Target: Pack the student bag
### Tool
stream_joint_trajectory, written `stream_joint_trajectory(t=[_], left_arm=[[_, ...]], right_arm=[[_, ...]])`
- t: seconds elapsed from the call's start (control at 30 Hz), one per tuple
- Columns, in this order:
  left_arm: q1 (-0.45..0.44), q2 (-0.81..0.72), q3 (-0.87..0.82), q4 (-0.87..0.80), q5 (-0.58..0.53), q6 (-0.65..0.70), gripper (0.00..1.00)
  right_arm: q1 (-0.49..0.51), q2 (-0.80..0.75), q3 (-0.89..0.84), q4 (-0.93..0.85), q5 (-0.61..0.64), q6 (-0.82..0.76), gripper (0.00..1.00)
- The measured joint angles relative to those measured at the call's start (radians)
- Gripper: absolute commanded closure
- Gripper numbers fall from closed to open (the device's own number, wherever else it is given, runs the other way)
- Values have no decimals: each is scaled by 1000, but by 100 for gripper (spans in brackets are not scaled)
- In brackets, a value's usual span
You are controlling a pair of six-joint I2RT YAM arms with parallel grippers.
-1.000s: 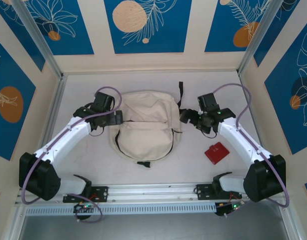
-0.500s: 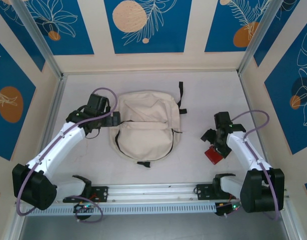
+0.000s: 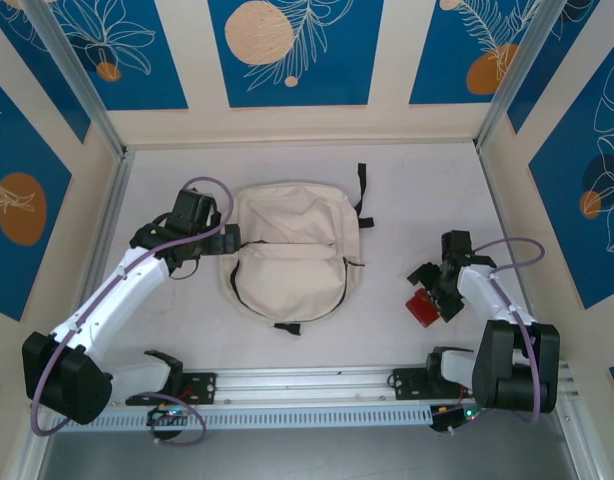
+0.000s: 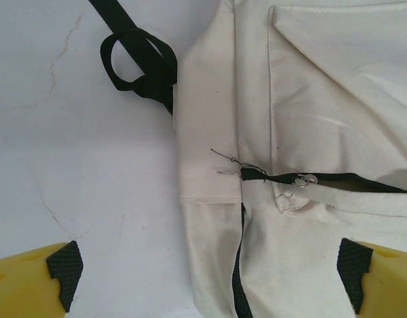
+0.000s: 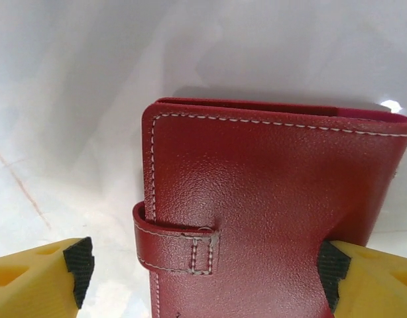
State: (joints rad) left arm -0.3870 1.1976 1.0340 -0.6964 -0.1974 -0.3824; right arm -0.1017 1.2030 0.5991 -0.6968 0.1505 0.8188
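The student bag [image 3: 292, 250], cream canvas with black zippers, lies flat mid-table. My left gripper [image 3: 230, 238] hovers open at its left edge. In the left wrist view the gripper [image 4: 207, 281] straddles the bag's side seam [image 4: 210, 179], with a zipper pull [image 4: 303, 179] just right of it and both pads [image 4: 61, 271] clear of the cloth. A red leather wallet [image 3: 417, 311] lies on the table at the near right. My right gripper [image 3: 428, 290] is down over it, open. In the right wrist view the wallet [image 5: 270, 192] lies between the fingers [image 5: 203, 271]; the right pad [image 5: 329, 271] meets its edge, the left stands apart.
A black strap loop [image 4: 134, 63] lies on the white table [image 3: 167, 330] beside the bag's left side. Another black strap [image 3: 362, 195] trails from the bag's top right. A metal rail [image 3: 307, 385] runs along the near edge; walls close in left, right and behind.
My right arm swung away from the bag's right side, back toward the near right, and came down over the red wallet. The left arm shifted slightly and stays at the bag's left edge.
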Motion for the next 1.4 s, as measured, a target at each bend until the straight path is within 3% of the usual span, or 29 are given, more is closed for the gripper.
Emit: stream_joint_trajectory(t=[0.43, 0.67, 0.83, 1.03, 1.4], left_arm=[[0, 2, -1, 0, 11, 0, 0], [1, 8, -1, 0, 11, 0, 0], [1, 10, -1, 0, 11, 0, 0], [1, 10, -1, 0, 11, 0, 0], [1, 13, -1, 0, 11, 0, 0]], right_arm=[[142, 189, 121, 76, -113, -12, 13], [152, 156, 156, 64, -134, -38, 14], [91, 77, 156, 23, -90, -55, 22], [6, 87, 108, 29, -91, -66, 40], [1, 178, 98, 77, -133, -65, 53]])
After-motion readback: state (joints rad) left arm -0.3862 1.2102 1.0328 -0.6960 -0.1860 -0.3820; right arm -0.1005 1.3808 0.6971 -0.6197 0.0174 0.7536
